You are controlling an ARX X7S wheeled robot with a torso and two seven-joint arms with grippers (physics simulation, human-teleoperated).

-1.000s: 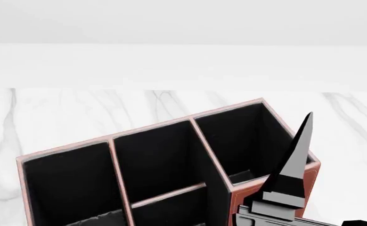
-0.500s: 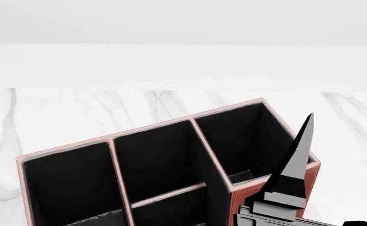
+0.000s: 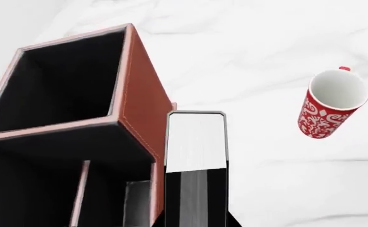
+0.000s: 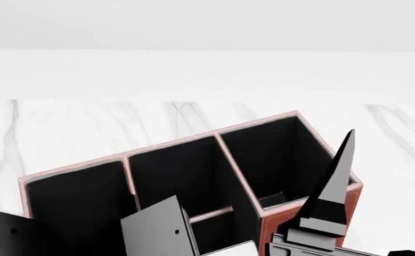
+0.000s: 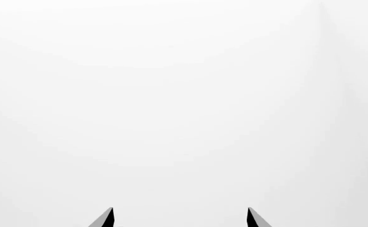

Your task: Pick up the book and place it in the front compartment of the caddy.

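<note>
My left tool (image 3: pixel 196 215) is clamped on the thin black book with white page edges (image 3: pixel 196 142), holding it upright just beside the outer wall of the reddish-brown leather-look caddy with black lining (image 3: pixel 140 99), above the white marble counter (image 3: pixel 247 38). A red-and-white patterned mug (image 3: pixel 332 104) stands well apart. My right tool (image 5: pixel 178 218) has its tips spread apart, facing blank white.
</note>
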